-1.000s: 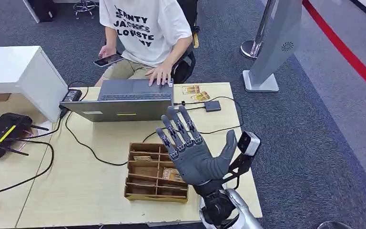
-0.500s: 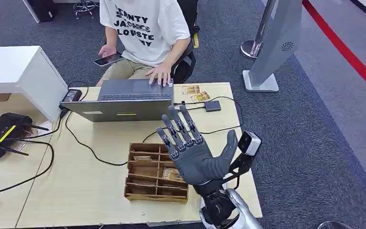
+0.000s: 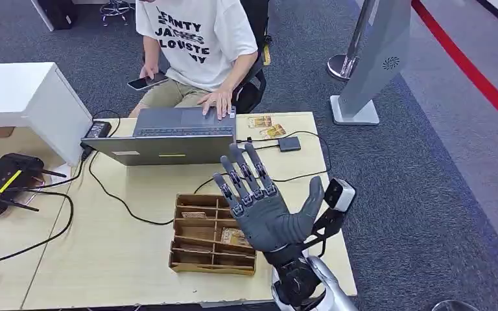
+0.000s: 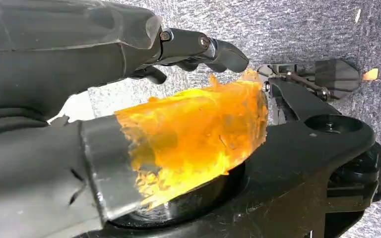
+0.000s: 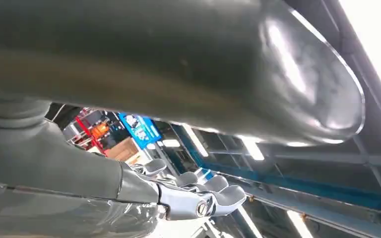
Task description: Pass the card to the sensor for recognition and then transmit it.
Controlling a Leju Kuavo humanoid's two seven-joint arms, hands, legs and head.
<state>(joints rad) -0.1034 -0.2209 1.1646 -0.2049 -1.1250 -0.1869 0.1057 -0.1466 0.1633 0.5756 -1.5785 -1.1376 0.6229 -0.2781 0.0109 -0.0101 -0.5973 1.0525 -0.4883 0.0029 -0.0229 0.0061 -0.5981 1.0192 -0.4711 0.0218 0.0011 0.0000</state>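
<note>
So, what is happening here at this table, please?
The robot's right hand is raised above the light wooden table, palm up and fingers spread, holding nothing. Below it stands a brown wooden divided tray with cards in some compartments. No card has been picked up yet. Across the table, a person in a white printed T-shirt rests one hand on a grey laptop and holds a phone in the other.

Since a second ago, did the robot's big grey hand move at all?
No. The right hand hangs palm-up and empty over the same edge of the wooden box, its fingers spread just as they were before.
</note>
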